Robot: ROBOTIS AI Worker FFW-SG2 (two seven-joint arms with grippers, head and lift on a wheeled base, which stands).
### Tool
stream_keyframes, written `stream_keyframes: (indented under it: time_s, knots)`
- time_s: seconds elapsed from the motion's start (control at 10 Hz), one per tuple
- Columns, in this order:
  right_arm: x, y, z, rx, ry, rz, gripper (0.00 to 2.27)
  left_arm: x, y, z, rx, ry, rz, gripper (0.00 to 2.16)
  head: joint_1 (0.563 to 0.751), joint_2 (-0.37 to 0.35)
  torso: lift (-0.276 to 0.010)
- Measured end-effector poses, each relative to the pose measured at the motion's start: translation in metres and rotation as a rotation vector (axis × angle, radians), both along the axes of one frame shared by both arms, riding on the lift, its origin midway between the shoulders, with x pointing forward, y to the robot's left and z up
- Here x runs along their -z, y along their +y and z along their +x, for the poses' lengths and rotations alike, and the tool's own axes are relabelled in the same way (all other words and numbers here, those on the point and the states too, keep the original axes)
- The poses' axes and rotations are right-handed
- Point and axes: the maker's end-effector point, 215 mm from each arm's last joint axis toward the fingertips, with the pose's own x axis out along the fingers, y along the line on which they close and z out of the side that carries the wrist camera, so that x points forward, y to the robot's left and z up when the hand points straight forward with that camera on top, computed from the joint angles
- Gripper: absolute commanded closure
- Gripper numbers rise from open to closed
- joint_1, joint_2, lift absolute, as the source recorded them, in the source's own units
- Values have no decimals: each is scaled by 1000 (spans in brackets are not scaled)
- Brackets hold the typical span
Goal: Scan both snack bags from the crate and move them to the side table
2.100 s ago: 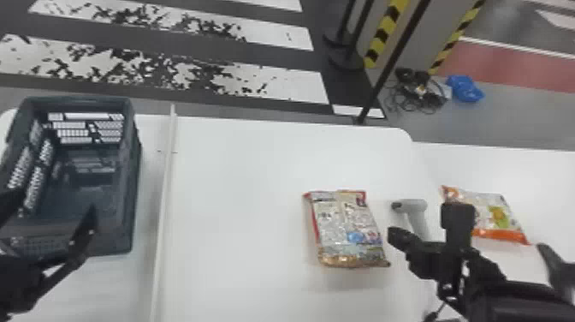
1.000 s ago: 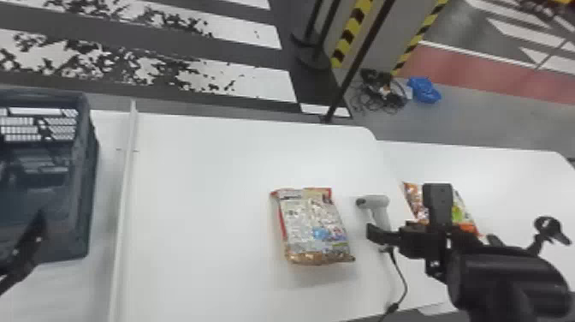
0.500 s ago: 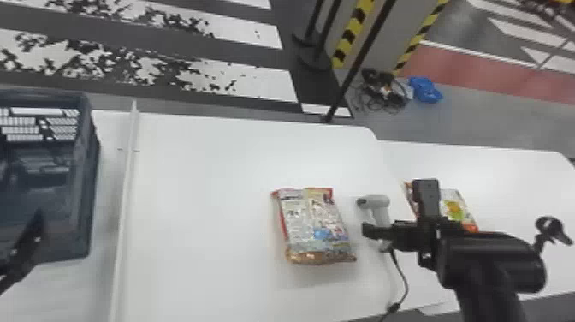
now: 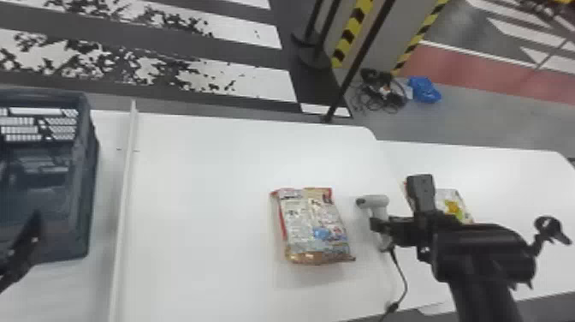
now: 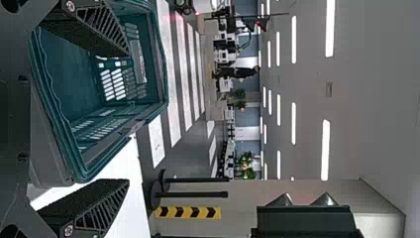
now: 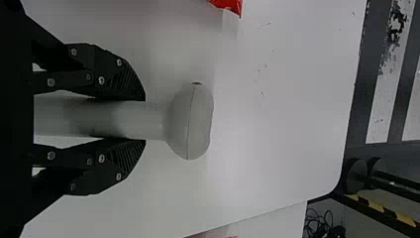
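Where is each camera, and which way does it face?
Head view: on the head, facing forward and down at the table; both arms show.
Left wrist view: on that wrist, faces past open left hand, across the crate.
Right wrist view: on that wrist, faces the table; right hand holds the scanner.
Head and right wrist share the scanner.

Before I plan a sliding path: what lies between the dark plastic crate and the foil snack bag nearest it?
A long white strip, on the white table, in the head view.
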Motion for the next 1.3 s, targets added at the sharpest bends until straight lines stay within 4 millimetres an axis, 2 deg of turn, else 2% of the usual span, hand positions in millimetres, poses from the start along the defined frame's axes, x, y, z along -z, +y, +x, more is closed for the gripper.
stream_keyframes:
  time_s: [0.3, 0.6, 0.9, 1.3]
  knots:
    - [-3, 2, 2, -11, -14, -5, 2246, -1, 0, 0, 0, -1, 0, 90, 695, -350, -75]
    - [-32, 13, -5, -9, -68, -3, 2246, -2, 2, -2, -3, -1, 2, 90, 695, -341, -75]
    - [-55, 50, -29, -28, -84, 24, 2246, -2, 2, -2, -4, -2, 0, 90, 695, -307, -75]
    - [-73, 123, -55, -104, -49, 76, 2246, -1, 2, -2, -4, 0, 0, 90, 695, -220, -75]
